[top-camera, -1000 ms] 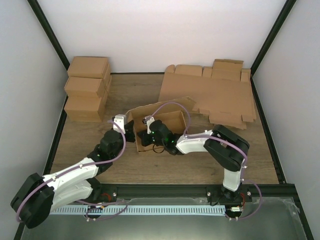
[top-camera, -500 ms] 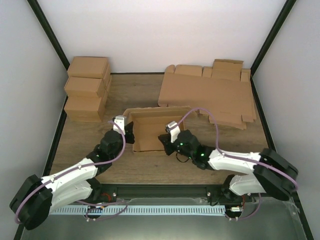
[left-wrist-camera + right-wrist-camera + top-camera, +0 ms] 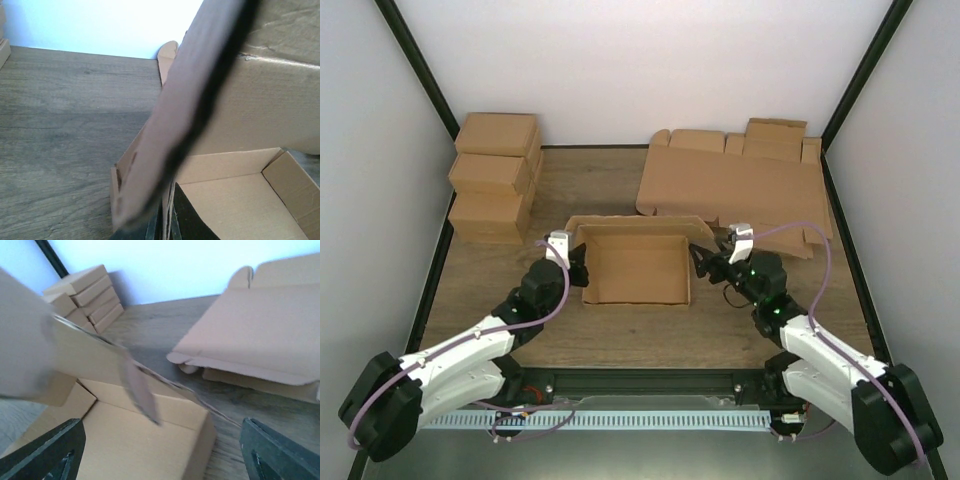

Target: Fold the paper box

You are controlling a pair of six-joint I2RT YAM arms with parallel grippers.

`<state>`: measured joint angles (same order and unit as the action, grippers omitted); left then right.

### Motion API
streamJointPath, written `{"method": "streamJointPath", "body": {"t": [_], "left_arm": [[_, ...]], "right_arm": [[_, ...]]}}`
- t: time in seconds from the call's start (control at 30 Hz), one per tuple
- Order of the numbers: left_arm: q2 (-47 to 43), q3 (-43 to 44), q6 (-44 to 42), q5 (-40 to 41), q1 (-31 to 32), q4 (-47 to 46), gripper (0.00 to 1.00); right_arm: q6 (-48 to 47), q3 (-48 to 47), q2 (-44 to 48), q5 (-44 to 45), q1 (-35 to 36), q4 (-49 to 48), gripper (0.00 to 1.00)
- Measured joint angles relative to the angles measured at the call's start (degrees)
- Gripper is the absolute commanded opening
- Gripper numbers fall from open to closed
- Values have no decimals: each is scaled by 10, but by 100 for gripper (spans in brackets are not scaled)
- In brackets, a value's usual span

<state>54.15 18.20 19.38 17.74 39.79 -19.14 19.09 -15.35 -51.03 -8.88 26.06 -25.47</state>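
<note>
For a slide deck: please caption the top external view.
Left gripper pinches the left wall of the half-folded brown cardboard paper box; right gripper open beside its right wall.

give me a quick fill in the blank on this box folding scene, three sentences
The left tool is shut on the ___ wall of the plain brown cardboard paper box.
The right tool is ___, holding nothing.
The thick sheaf of flat brown cardboard blanks lies far ___ on the wooden table.
Missing words: left; open; right
</note>
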Motion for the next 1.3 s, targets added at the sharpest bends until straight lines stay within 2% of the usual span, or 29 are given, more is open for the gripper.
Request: {"method": "streamJointPath", "body": {"t": [0.1, 0.4, 0.47, 0.63, 0.73, 1.0, 1.3], "left_arm": [[0, 6, 2, 0, 0, 10, 4], [1, 15, 5, 2, 0, 25, 4], [1, 16, 5, 2, 0, 27, 4], [3, 24, 9, 6, 0, 37, 4], [7, 31, 13, 6, 0, 44, 4], [18, 40, 17, 5, 0, 47, 4], [18, 42, 24, 6, -1, 50, 4]], "right_arm": [[-2, 0, -34, -28, -30, -6, 100], [-39, -31, -102, -57, -35, -13, 100], [-46, -35, -107, -62, -40, -14, 93], [-58, -49, -116, -90, -46, -10, 63], [-57, -52, -118, -116, -46, -5, 53], [-40, -54, -110, -173, -41, 8, 49], [-15, -52, -90, -180, -7, 25, 50]]}}
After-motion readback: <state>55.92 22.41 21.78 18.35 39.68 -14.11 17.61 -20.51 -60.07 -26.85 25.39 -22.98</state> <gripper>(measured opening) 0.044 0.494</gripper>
